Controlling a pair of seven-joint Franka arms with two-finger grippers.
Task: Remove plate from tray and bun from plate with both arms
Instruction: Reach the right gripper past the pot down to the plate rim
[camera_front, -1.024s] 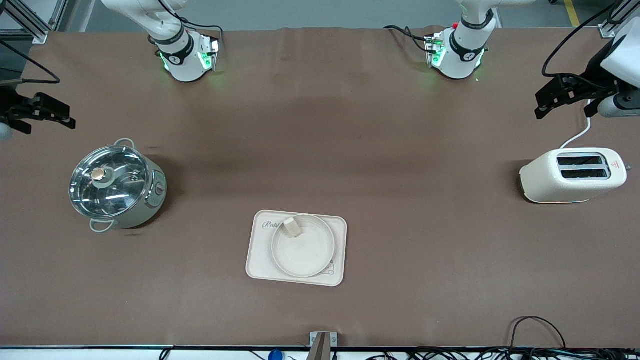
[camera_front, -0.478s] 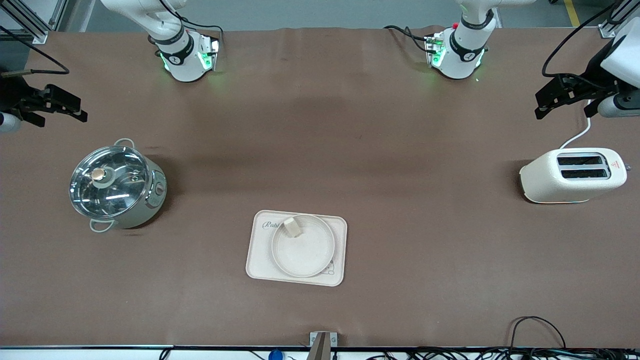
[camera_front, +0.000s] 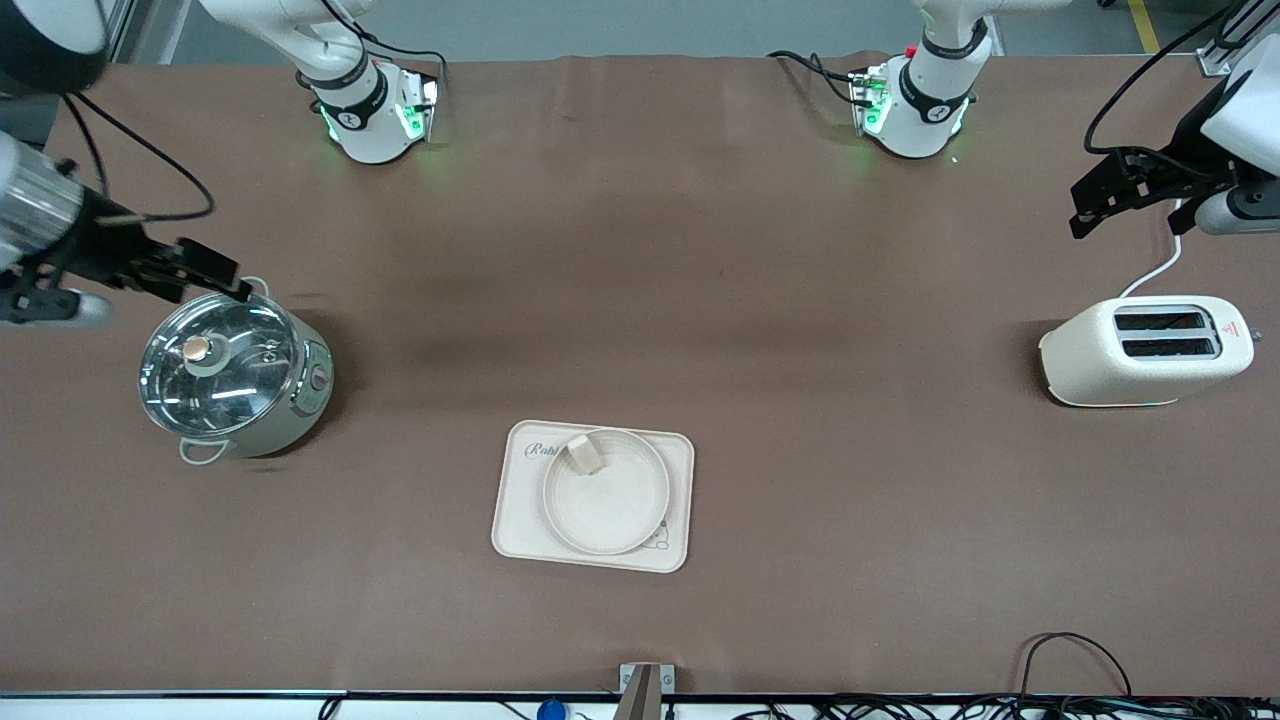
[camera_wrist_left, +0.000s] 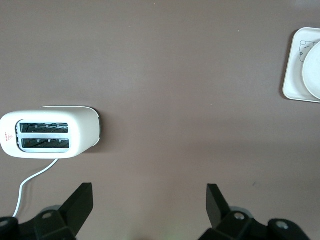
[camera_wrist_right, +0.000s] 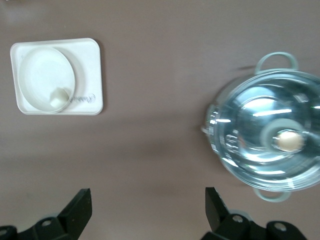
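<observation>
Resting on plate (camera_front: 606, 505) in tray (camera_front: 520, 530): bun (camera_front: 585, 455).

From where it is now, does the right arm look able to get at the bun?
Probably yes. The right claw is open, up over the pot; the bun sits uncovered on the plate, with bare table between.

Even overhead light filled the scene, bright but soft. Broad dim shadow bands crossed the brown table (camera_front: 700, 300). Glare streaks flashed on the pot's glass lid (camera_front: 218, 362), and green glow pooled beside the arm bases (camera_front: 375, 120). The right wrist view was smeared by motion blur; the left wrist view stayed crisp.
</observation>
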